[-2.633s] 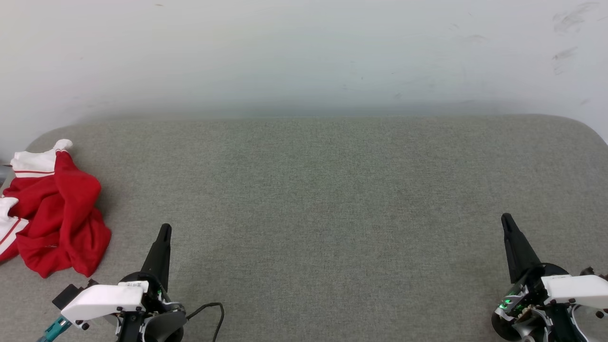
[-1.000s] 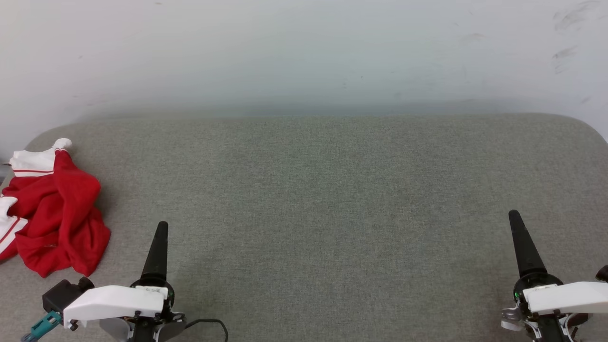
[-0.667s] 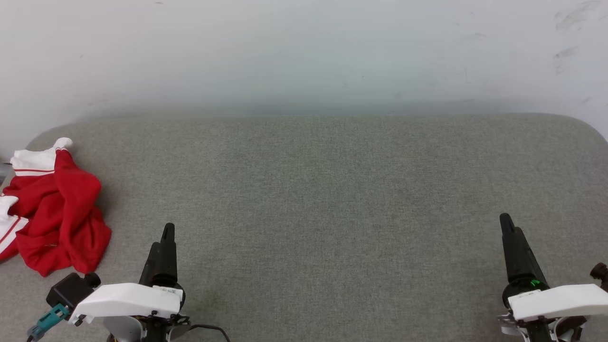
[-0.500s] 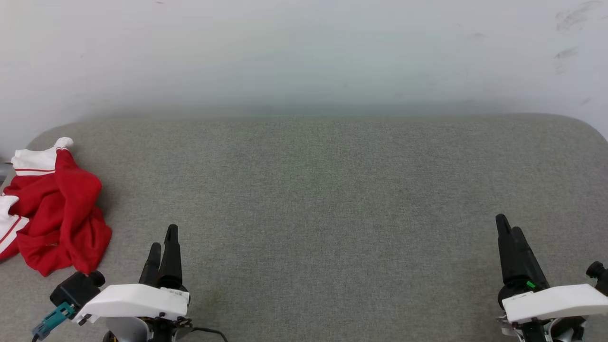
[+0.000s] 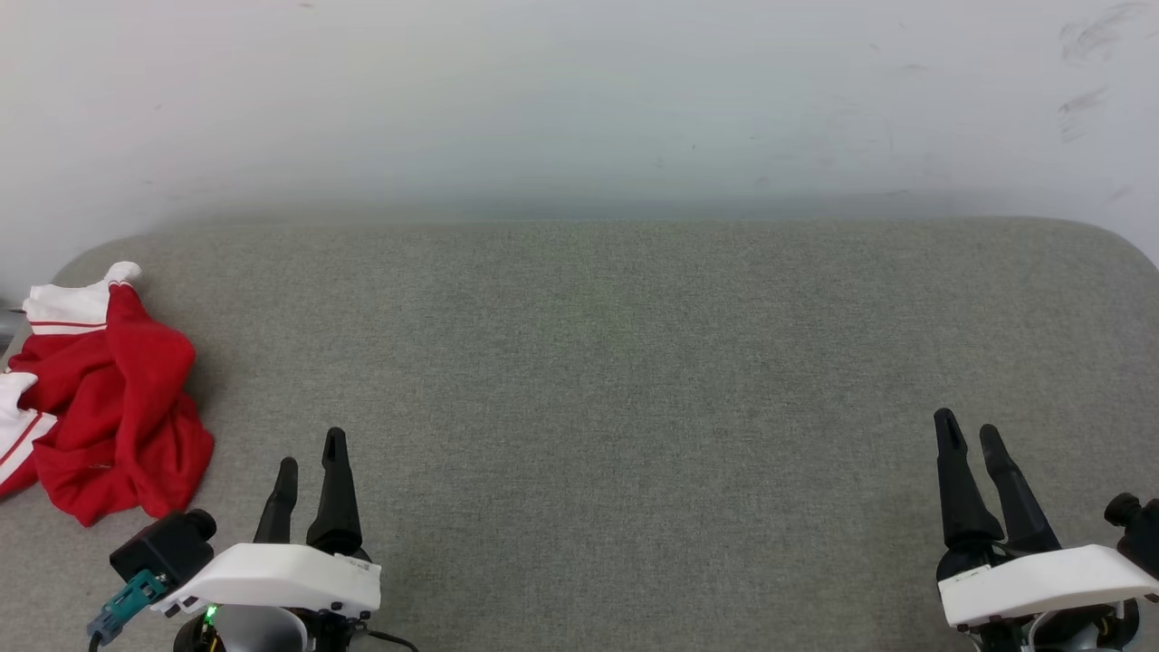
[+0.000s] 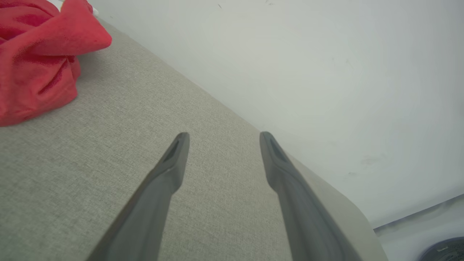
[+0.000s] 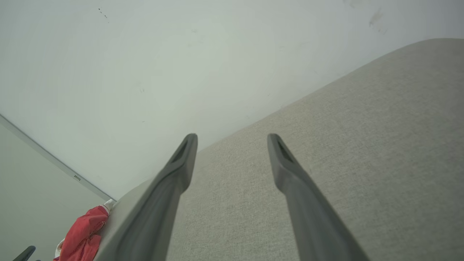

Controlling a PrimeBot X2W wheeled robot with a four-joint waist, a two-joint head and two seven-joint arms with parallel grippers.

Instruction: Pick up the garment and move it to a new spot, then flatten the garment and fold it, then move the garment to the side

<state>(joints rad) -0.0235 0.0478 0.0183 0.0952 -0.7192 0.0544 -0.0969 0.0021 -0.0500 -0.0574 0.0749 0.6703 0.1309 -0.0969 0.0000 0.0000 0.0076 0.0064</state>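
The garment [image 5: 109, 407] lies crumpled at the far left edge of the grey padded surface [image 5: 634, 362], red with white sleeves showing at its back and left. It shows again in the left wrist view's upper left corner as a red heap [image 6: 32, 61], and small at the bottom left of the right wrist view [image 7: 83, 237]. My left gripper [image 5: 311, 451] hovers open at the lower left, to the right of the garment and apart from it. My right gripper [image 5: 967, 432] stands open at the lower right, nothing between its fingers.
A pale wall [image 5: 579, 100] rises behind the surface's far edge. The surface has rounded corners at the back left and back right. A dark cable end with a teal plug [image 5: 122, 607] hangs by my left wrist.
Both wrists have rolled, so each gripper's two fingers now show side by side instead of one behind the other. Both grippers sit at about the same place in the head view. The garment has not moved.
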